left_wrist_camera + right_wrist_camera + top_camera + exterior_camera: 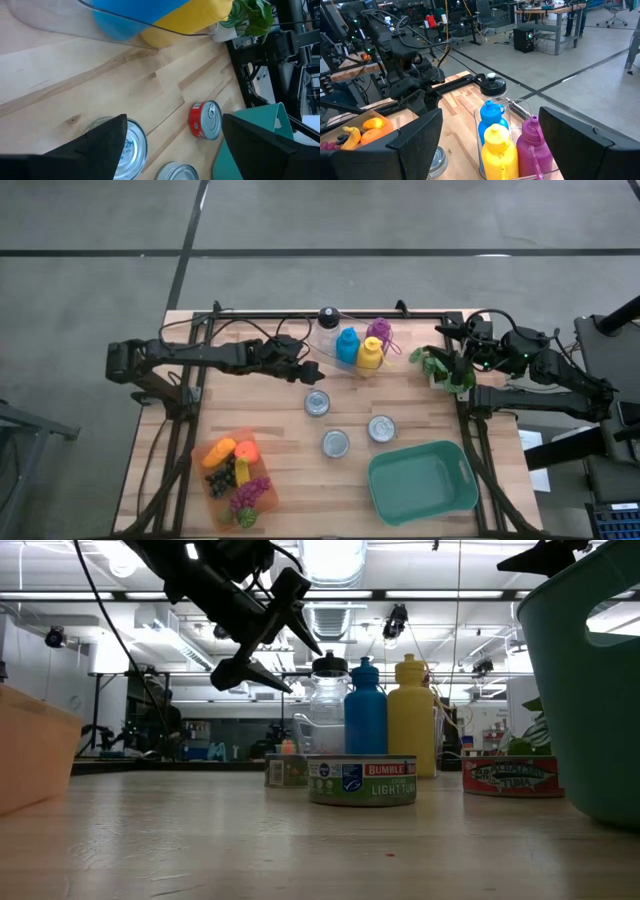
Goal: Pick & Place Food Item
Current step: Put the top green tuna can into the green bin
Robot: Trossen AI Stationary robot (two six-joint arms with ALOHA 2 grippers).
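Note:
Three food cans stand on the wooden table: one with a blue label (317, 402) (134, 150), a red one (381, 428) (205, 120) and a third (335, 443). In the low view the nearest can (362, 780) reads as tuna. My left gripper (310, 370) (300, 670) (175, 150) is open and empty, raised above the table just beyond the blue-label can. My right gripper (447, 352) (500, 145) is open and empty at the table's right side, above a potted plant (445, 372). A teal bin (422, 480) stands at the near right.
A clear container with blue, yellow and purple bottles and a black-capped jar (352, 345) (502, 135) stands at the far middle. An orange tray of toy fruit (235, 475) lies at the near left. Bare wood lies between the tray and the cans.

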